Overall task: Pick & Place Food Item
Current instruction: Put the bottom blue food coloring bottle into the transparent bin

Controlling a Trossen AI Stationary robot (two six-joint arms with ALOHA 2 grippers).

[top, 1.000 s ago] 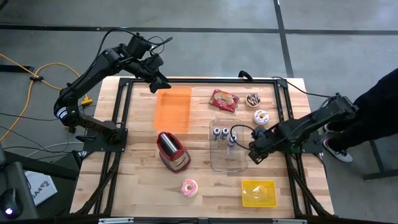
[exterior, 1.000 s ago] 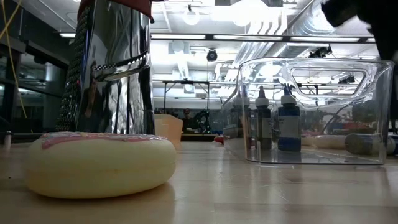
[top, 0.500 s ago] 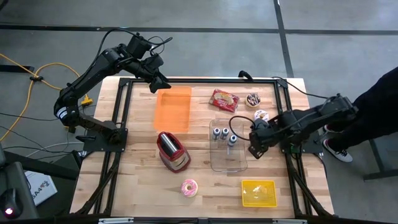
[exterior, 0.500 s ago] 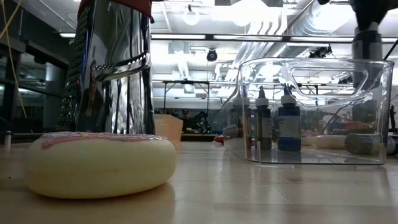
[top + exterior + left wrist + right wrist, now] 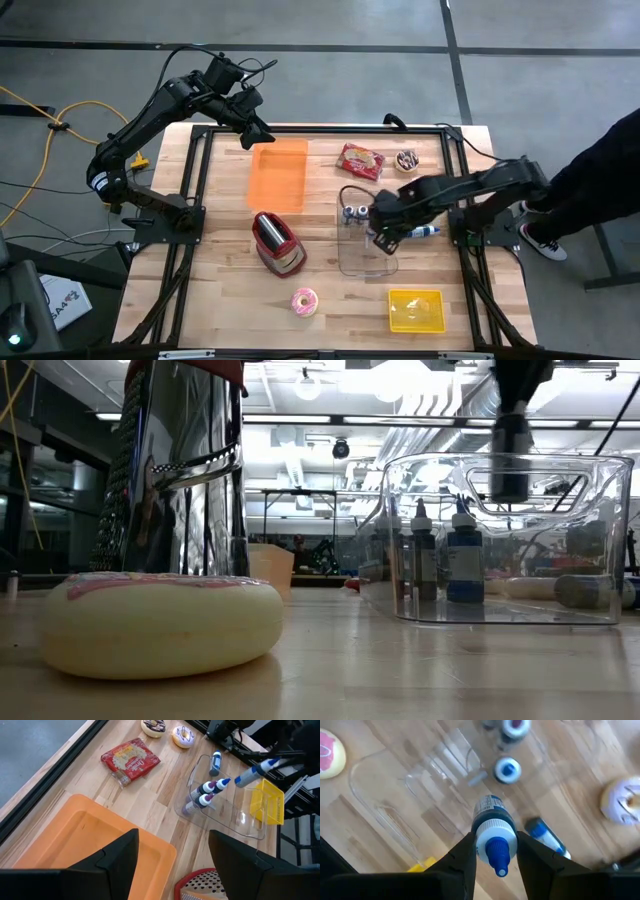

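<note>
My right gripper (image 5: 385,226) is over the clear plastic bin (image 5: 362,262), shut on a blue squeeze bottle (image 5: 491,822) that also shows in the low view (image 5: 510,455) and the left wrist view (image 5: 254,771). Three small bottles (image 5: 206,791) stand upright in the bin. Another blue-capped bottle (image 5: 424,231) lies on its side on the table right of the bin. My left gripper (image 5: 172,865) hovers open above the orange tray (image 5: 278,175) at the far left. My right gripper pinches the blue bottle between its two fingers (image 5: 465,856) at its white cap end (image 5: 492,831). It comes from above, pointing down. The nozzle points back toward the wrist and the body hangs below the fingers, lifted clear over the bin.
A red cracker packet (image 5: 360,160), a chocolate donut (image 5: 406,159) and a white donut (image 5: 622,802) lie at the far side. A red and chrome appliance (image 5: 278,243), a pink donut (image 5: 304,301) and a yellow basket (image 5: 417,310) sit nearer. A person (image 5: 605,170) stands at the right edge.
My right gripper has moved toward the table's left, from beside the bin's right wall to above the bin, carrying the bottle with it. The lying bottle on the table has come into view from under the arm.
</note>
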